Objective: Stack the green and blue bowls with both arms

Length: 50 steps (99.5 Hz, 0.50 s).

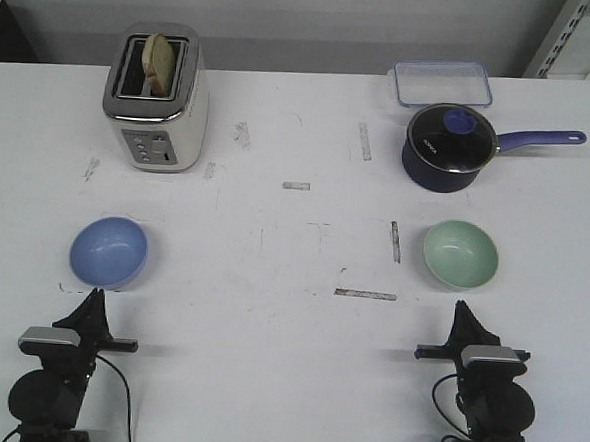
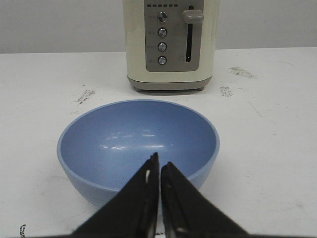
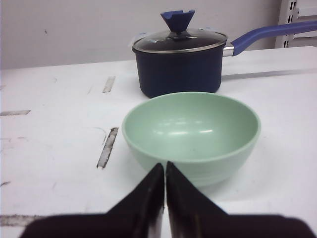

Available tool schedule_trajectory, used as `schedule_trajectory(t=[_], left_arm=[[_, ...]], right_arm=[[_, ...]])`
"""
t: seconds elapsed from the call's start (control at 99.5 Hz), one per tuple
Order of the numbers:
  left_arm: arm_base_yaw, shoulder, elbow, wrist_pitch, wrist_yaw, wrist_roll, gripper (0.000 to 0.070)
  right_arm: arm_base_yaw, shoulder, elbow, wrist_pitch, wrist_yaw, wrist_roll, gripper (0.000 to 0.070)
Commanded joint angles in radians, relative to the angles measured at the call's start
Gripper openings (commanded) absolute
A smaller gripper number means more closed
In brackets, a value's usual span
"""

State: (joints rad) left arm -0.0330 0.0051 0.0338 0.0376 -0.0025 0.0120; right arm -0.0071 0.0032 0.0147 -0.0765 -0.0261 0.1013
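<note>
- We judge that we are at the very start: neither bowl is lifted, and both arms sit at the near edge of the table.
- The blue bowl stands upright on the table's left side, in front of the toaster and well apart from it. It is empty.
- The green bowl stands upright on the right side, in front of the navy saucepan, near it but not touching. It is empty too.
- The two bowls are well apart, with bare tabletop and a few tape marks between them.
- Our left gripper is pinched closed with nothing in it, its tips pointing at the blue bowl's near wall; from the wrist view we cannot tell if they touch it, but the front view shows a small gap.
- Our right gripper is likewise closed and empty, aimed at the near rim of the green bowl, just short of it.
- Next, as we see it, each arm must part its fingers, move forward and take one finger inside and one outside the near rim.
- Then one bowl has to be carried across to the other and lowered in, so we must decide which stays put.
- The glossy walls may slip, so a firm pinch low on the rim seems wise.
</note>
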Motion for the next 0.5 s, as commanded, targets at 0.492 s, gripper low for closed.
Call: schedule_trajectory(t=[0.492], left_arm=[[0.000, -0.002, -0.021, 0.009, 0.000, -0.005, 0.0001]], right_arm=[[0.000, 0.280, 0.526, -0.025, 0.021, -0.060, 0.0000]])
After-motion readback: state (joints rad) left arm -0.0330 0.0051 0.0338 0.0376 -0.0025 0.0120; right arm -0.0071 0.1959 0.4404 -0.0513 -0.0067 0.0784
